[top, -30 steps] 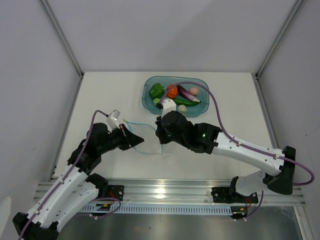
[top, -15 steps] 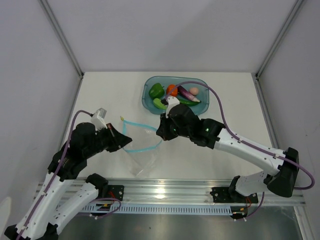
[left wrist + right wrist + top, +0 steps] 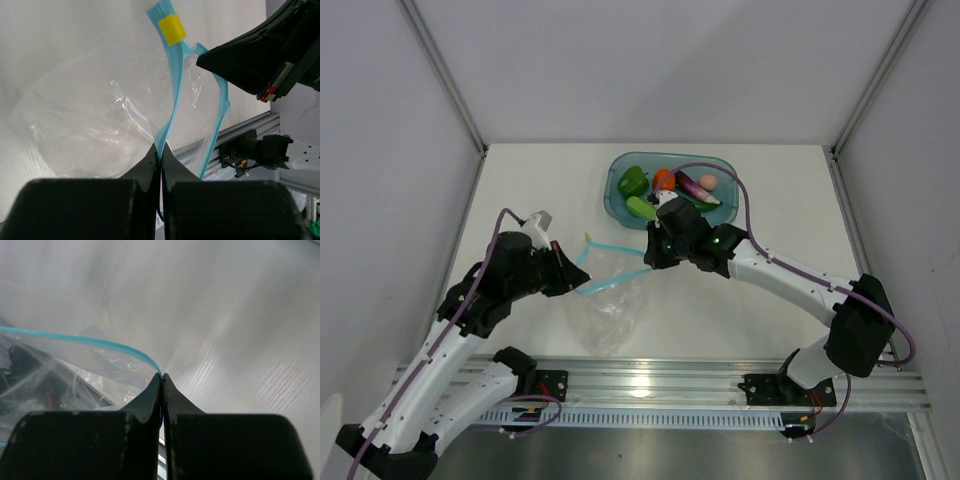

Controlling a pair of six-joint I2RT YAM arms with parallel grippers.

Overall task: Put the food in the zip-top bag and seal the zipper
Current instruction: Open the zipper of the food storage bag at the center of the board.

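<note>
The clear zip-top bag (image 3: 610, 310) hangs open between my two grippers above the table. Its teal zipper (image 3: 615, 279) runs from one gripper to the other. My left gripper (image 3: 577, 283) is shut on one lip of the zipper (image 3: 170, 112), which carries a yellow tab (image 3: 172, 28). My right gripper (image 3: 653, 262) is shut on the other lip (image 3: 90, 340). The bag holds nothing. The food lies in the teal tub (image 3: 615, 205): green bell pepper (image 3: 632, 181), orange round one (image 3: 664, 180), purple eggplant (image 3: 694, 187), light green long one (image 3: 641, 208), beige egg (image 3: 708, 182).
The tub stands at the back of the table, just beyond my right gripper. The aluminium rail (image 3: 660, 385) runs along the near edge. White walls close in the left, back and right sides.
Both grippers still hold the bag's mouth up off the table; the bag now hangs down crumpled. The right wrist has moved down.
</note>
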